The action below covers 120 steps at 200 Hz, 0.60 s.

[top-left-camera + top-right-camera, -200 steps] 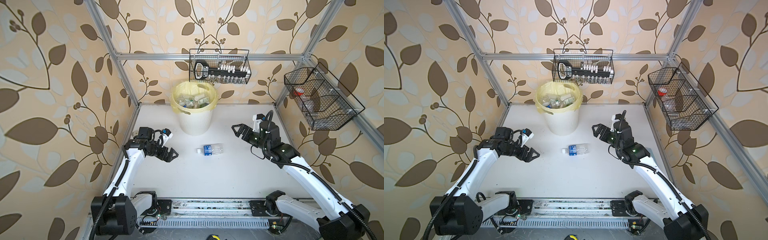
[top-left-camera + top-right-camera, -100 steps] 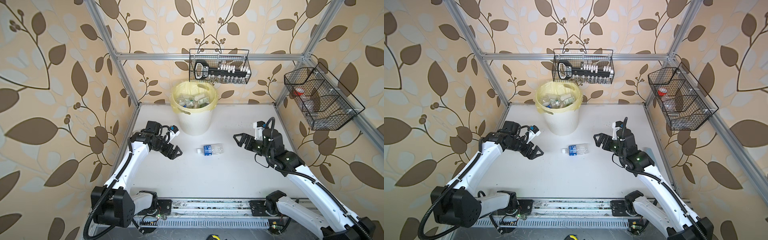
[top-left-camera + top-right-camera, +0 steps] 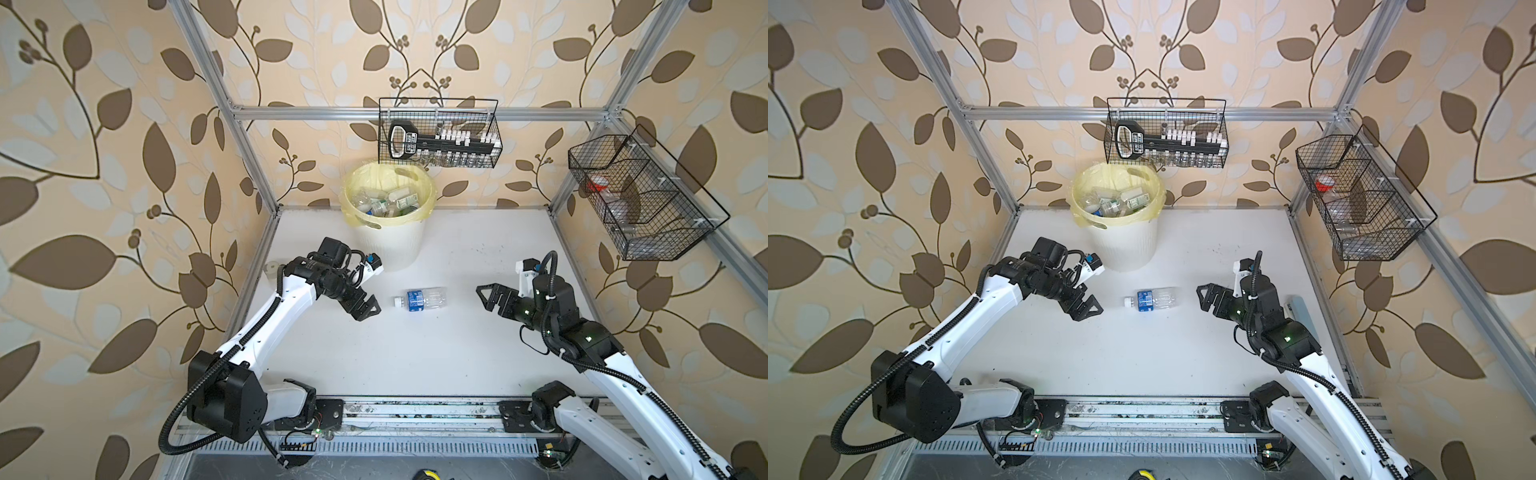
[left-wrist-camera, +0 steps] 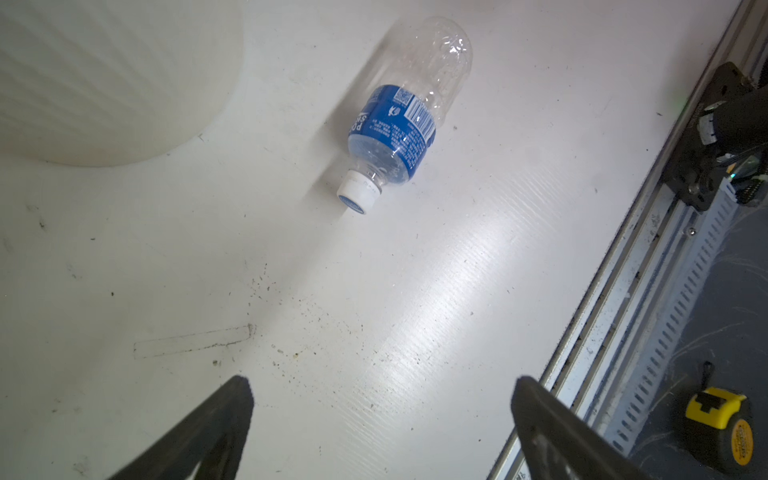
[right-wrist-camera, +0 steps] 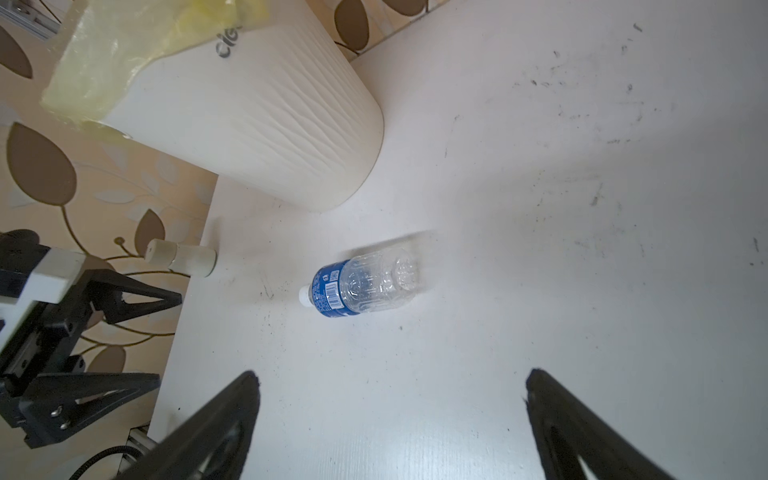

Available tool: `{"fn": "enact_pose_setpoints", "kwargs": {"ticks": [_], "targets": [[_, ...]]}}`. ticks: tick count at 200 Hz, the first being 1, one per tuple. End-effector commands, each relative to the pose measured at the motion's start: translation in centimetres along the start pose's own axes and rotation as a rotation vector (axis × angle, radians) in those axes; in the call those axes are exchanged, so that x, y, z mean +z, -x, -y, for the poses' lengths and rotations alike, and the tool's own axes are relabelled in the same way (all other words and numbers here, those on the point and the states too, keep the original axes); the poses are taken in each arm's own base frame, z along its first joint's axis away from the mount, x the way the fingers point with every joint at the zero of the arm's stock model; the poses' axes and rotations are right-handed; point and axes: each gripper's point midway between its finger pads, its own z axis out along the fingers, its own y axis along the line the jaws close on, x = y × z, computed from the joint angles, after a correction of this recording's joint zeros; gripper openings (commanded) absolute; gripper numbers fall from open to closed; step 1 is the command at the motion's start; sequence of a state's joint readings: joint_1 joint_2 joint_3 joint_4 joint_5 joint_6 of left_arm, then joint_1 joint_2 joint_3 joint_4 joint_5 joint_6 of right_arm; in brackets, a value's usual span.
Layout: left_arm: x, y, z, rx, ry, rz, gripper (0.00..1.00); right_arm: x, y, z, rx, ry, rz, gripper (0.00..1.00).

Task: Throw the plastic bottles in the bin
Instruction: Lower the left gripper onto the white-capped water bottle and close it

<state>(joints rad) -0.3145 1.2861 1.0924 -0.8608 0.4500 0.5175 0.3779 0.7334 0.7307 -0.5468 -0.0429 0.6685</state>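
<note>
One clear plastic bottle (image 3: 420,299) (image 3: 1152,299) with a blue label and white cap lies on its side mid-table, cap pointing left. Behind it stands the cream ribbed bin (image 3: 390,245) (image 3: 1125,249) with its yellow bag, and several bottles (image 3: 386,203) lie inside. My left gripper (image 3: 368,309) (image 3: 1090,311) is open and empty just left of the cap. My right gripper (image 3: 484,298) (image 3: 1202,298) is open and empty a short way right of the bottle's base. Both wrist views show the bottle (image 4: 405,120) (image 5: 361,286) ahead of wide-apart fingers.
A squat white jar (image 5: 183,257) (image 3: 272,268) lies at the left wall. Black wire baskets hang on the back wall (image 3: 438,137) and the right wall (image 3: 640,199). The arms' rail (image 3: 415,415) runs along the front edge, with a yellow tape measure (image 4: 719,428) beyond it.
My left gripper has moved right, closer to the bottle's cap. My right gripper has come forward and down to the bottle's level. The bottle has not moved.
</note>
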Motion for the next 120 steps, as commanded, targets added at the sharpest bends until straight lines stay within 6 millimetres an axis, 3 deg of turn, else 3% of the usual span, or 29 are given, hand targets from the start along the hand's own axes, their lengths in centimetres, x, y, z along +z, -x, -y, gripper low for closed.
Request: {"fn": "enact_pose_setpoints", "kwargs": {"ticks": [1, 79, 86, 120], "targets": [[0.5, 1.1, -0.1, 0.047, 0.027, 0.026, 0.99, -0.5, -0.4, 1.4, 0.010, -0.058, 0.004, 1.00], [4.4, 2.7, 2.5, 0.190, 0.005, -0.077, 0.99, -1.1, -0.3, 1.8, 0.019, -0.082, 0.017, 1.00], [5.5, 2.4, 2.4, 0.204, 0.004, -0.110, 0.99, -1.1, -0.3, 1.9, 0.021, -0.083, 0.017, 1.00], [6.6, 3.6, 2.9, 0.290, 0.029, -0.120, 0.99, -1.2, -0.3, 2.1, 0.029, -0.094, 0.027, 1.00]]}}
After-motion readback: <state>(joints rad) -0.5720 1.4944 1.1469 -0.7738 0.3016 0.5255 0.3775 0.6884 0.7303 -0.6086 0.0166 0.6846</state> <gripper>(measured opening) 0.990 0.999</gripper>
